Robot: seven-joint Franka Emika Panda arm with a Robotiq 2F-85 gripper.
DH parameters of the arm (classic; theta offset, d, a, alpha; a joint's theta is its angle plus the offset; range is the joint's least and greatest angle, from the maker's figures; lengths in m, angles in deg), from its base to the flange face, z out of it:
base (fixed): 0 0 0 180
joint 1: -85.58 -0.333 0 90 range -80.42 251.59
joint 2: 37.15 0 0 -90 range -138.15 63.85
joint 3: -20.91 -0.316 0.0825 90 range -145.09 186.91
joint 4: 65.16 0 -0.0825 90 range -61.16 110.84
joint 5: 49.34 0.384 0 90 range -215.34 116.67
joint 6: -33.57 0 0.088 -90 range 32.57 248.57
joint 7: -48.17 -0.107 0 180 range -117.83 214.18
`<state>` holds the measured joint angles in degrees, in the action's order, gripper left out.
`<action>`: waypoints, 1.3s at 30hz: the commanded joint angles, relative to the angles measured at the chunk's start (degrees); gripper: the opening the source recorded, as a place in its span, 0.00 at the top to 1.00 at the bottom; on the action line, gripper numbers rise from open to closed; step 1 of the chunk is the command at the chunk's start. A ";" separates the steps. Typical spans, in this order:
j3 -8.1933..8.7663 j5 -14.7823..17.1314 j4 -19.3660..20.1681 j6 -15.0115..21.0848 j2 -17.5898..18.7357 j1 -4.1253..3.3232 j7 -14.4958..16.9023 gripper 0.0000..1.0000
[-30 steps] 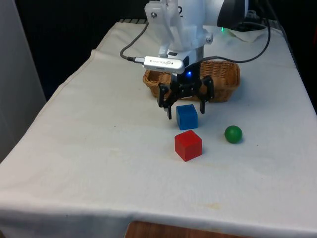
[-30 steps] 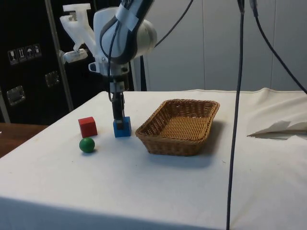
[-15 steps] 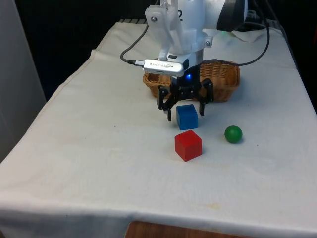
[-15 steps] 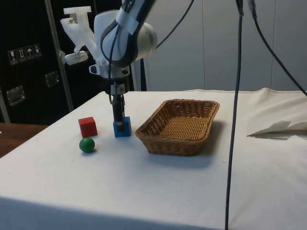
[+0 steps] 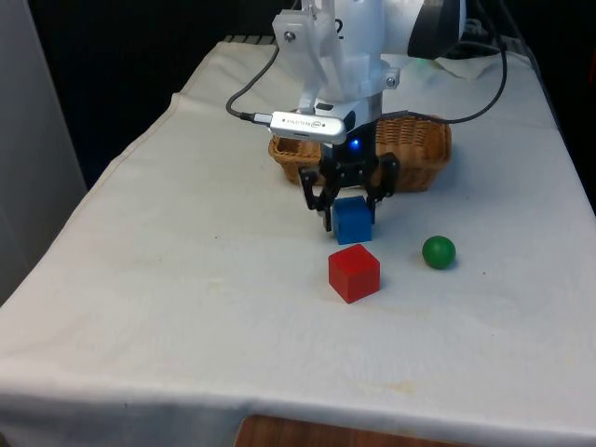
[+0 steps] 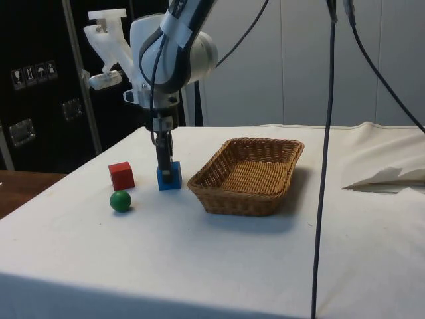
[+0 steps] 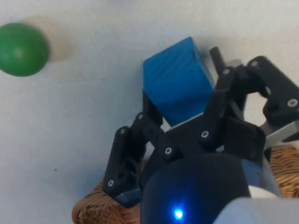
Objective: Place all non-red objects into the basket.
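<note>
Three loose pieces: blue cube, red cube, green ball.
Gripper [image 5: 350, 210]: black, two jointed fingers pointing down; the fingers are closing around opposite sides of the blue cube, seen also in the side view [image 6: 165, 166] and the wrist view [image 7: 180, 109].
Blue cube [image 5: 352, 221]: smooth, flat-faced block standing on the cloth, just near of the basket and not touching it; also seen at [image 6: 169, 177] and [image 7: 176, 80].
Red cube [image 5: 354, 273]: matt block with sharp edges, near of the blue cube and close beside it, apart from it; turned a little so one corner faces the camera; in the side view at [image 6: 121, 176].
Green ball [image 5: 439, 251]: smooth sphere on the cloth, toward the front view's right of both cubes, well apart from the gripper; also at [image 6: 120, 201] and [image 7: 22, 49].
Basket [image 5: 424, 149]: woven tan wicker, rectangular with rounded corners and sloping walls, far of the cubes; its inside shows bare weave in the side view [image 6: 249, 176]; its rim shows at [image 7: 88, 212].
Cloth [image 5: 186, 279]: white fabric, lightly creased, draped over the table's edges.
</note>
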<state>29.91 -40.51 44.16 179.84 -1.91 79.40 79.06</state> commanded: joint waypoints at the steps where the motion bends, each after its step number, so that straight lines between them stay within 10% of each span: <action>1: 0.00 0.00 0.00 0.06 0.00 0.00 0.00 0.76; 3: 0.00 0.00 0.00 0.06 0.00 0.00 0.00 1.00; 39: 1.32 -1.03 3.15 -7.05 -10.54 -0.29 -0.06 0.99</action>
<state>30.88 -40.86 46.80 173.03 -11.77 79.34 79.28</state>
